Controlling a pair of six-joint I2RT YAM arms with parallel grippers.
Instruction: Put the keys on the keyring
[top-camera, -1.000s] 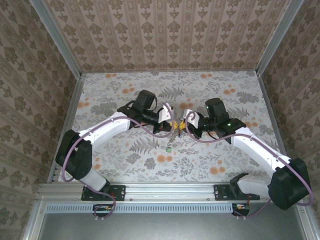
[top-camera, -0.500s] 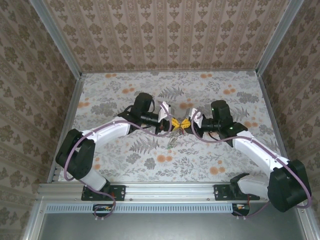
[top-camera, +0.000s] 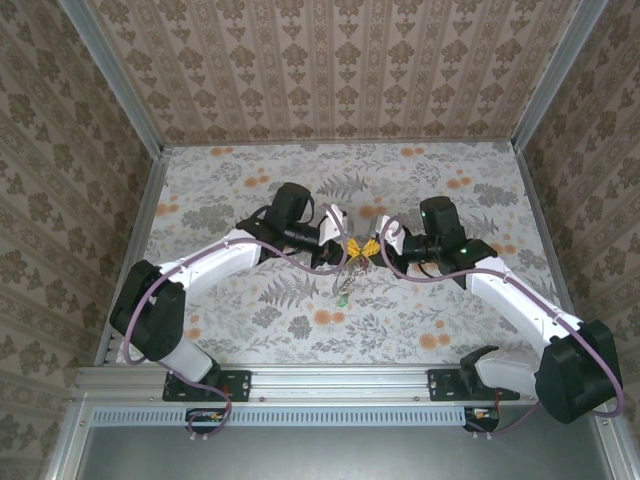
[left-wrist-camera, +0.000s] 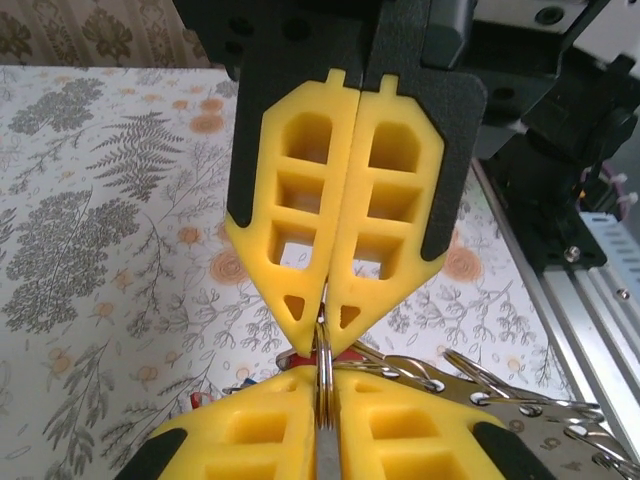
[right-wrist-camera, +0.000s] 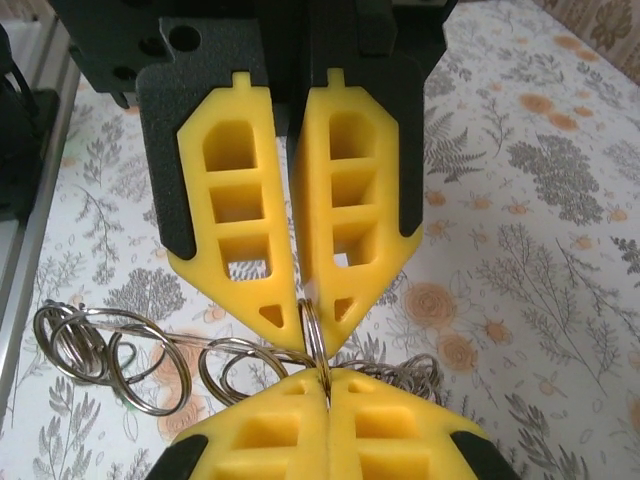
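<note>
Where fingers (top-camera: 351, 246) pinch it, the keyring (top-camera: 346, 274) trails nearward.

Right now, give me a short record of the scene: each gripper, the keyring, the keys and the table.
left gripper: shut on a ring of the keyring
right gripper: shut on the same ring, tip to tip with the left
keyring: silvery linked rings trailing from the grip
keys: a green head just nearer the bases than the grippers
table: floral pattern

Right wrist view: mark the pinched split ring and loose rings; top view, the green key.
pinched split ring (right-wrist-camera: 315, 345), right wrist view, exposed arc.
loose rings (right-wrist-camera: 105, 350), right wrist view, overlapping coils at left.
green key (top-camera: 343, 298), top view, green head.
</note>
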